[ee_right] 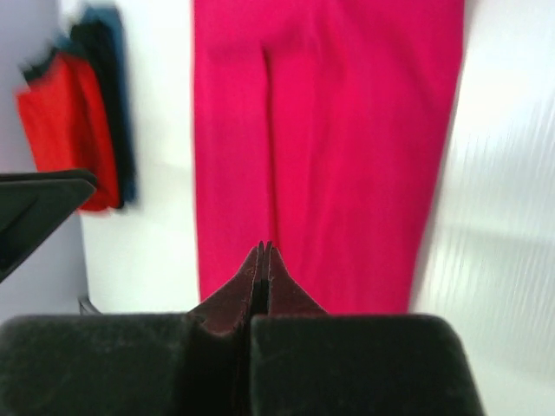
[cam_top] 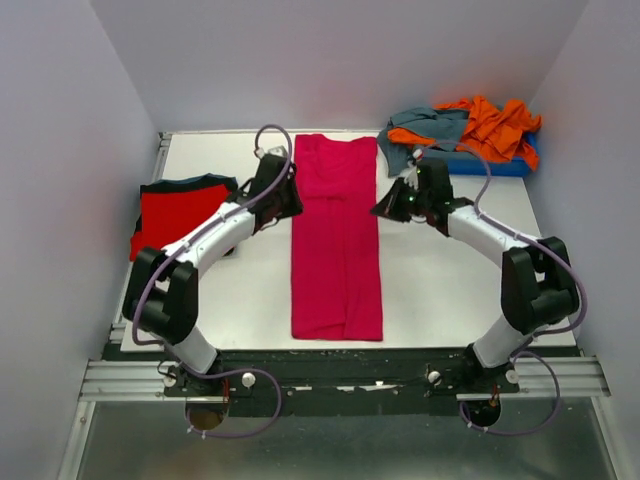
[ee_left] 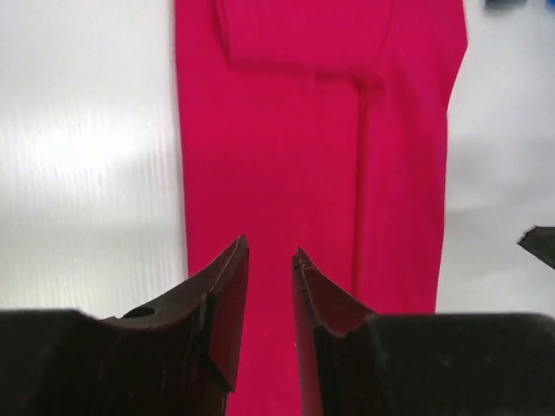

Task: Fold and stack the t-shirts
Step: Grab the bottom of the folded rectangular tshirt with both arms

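Top view: a magenta t-shirt (cam_top: 337,240), folded into a long narrow strip, lies down the centre of the table (cam_top: 440,290). The left gripper (ee_left: 270,254) hangs at the strip's left edge in the upper half of the frame, jaws narrowly parted and empty. The right gripper (ee_right: 263,247) hangs at the opposite edge, jaws pressed together on nothing. A folded red t-shirt (cam_top: 178,218) lies at centre left. An orange t-shirt (cam_top: 495,125) and a grey-teal t-shirt (cam_top: 425,130) are heaped over a blue tray (cam_top: 500,167) at upper right
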Tool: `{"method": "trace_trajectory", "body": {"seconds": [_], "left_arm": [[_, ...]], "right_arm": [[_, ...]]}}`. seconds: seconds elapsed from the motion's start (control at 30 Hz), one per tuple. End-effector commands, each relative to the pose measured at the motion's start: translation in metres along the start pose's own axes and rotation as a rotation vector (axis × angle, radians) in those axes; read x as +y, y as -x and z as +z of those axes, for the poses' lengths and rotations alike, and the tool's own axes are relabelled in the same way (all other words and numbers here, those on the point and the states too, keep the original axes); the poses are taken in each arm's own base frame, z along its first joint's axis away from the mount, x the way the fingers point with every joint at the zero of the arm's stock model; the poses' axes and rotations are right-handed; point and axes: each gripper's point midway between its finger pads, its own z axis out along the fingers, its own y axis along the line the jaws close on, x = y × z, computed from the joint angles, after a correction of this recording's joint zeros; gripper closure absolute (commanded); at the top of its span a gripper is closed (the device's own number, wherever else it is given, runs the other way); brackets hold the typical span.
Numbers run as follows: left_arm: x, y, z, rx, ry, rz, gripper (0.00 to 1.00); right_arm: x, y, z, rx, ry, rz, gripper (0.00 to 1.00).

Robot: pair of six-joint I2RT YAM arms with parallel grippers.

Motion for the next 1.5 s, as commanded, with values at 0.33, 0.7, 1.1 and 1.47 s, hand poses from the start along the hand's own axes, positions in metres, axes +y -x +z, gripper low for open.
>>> {"method": "trace_trajectory", "body": {"seconds": [0.33,0.7,1.1,1.47], "left_arm": [[0.003,-0.170,-0.096,0.167,0.029,0.138,0.51],[0.041,-0.159,-0.089,0.161,0.118,0.103,0.51],[0.002,-0.219,-0.126,0.327,-0.017,0.234,0.46],[-0.014,-0.265,-0.128,0.353,-0.093,0.484,0.42]], "right_arm": [[-0.022,-0.134,-0.028,0.230,0.035,-0.089,0.99],[0.007,-0.218,-0.042,0.402,0.075,-0.151,0.75],[0.006,-0.177,-0.005,0.323,-0.087,-0.223,0.77],[-0.009,-0.150,0.013,0.251,0.017,-0.093,0.99]]}}
